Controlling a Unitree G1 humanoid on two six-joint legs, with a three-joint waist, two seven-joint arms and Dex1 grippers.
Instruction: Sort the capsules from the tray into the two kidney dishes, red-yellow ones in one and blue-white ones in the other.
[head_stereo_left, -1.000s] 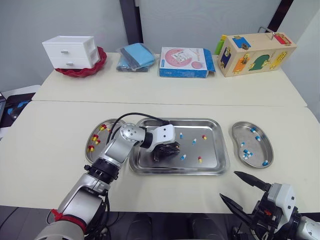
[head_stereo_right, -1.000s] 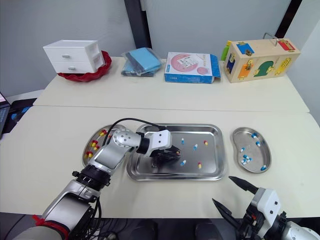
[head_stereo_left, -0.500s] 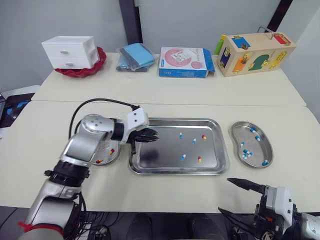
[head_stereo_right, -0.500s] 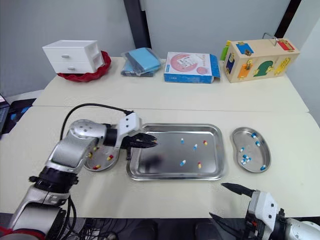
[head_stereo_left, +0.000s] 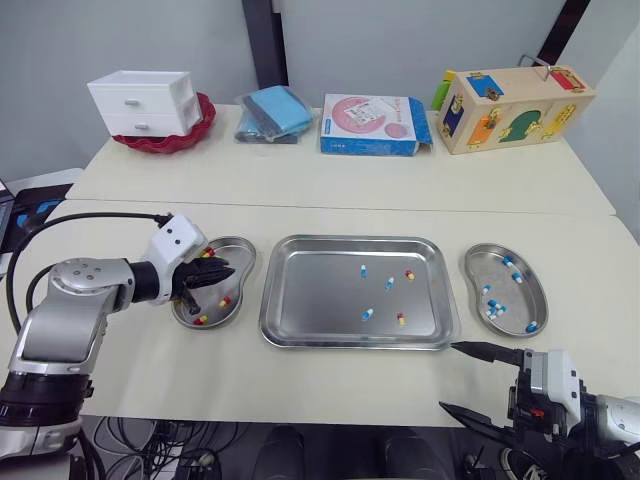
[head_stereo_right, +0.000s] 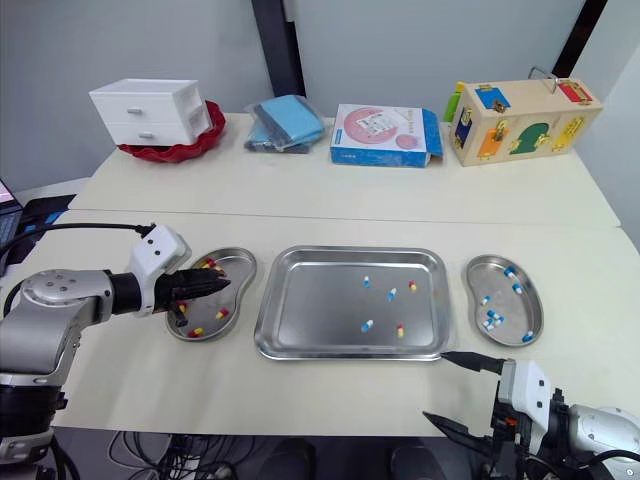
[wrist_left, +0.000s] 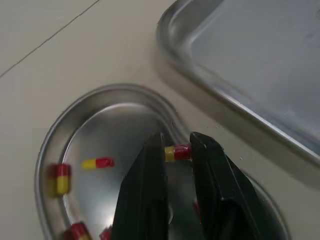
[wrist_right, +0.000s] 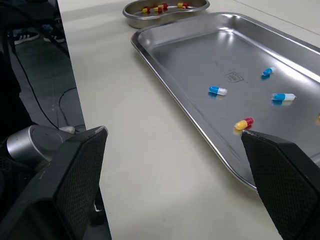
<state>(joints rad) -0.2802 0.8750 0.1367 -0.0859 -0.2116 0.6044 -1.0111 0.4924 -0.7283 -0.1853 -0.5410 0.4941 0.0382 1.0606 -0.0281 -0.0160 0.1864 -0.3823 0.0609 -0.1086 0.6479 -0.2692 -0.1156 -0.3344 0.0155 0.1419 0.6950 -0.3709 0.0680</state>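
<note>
My left gripper (wrist_left: 176, 145) is shut on a red-yellow capsule (wrist_left: 177, 152), held just above the left kidney dish (head_stereo_left: 243, 262), which holds several red-yellow capsules. The steel tray (head_stereo_left: 310, 300) in the middle has three blue-white capsules (head_stereo_left: 367, 314) and two red-yellow ones (head_stereo_left: 400, 319). The right kidney dish (head_stereo_left: 480, 262) contains several blue-white capsules. My right gripper (head_stereo_left: 470, 380) stands open with nothing in it, low by the table's front edge, right of the tray's near corner.
On the far table stand a white drawer unit (head_stereo_left: 140, 102) in a red bowl, folded blue cloths (head_stereo_left: 272, 112), a pink and blue box (head_stereo_left: 370, 123) and a wooden toy box (head_stereo_left: 510, 105). A black cable trails from my left arm.
My left gripper has left the tray and swung left to above the left kidney dish, carrying a red-yellow capsule. The right gripper has barely shifted.
</note>
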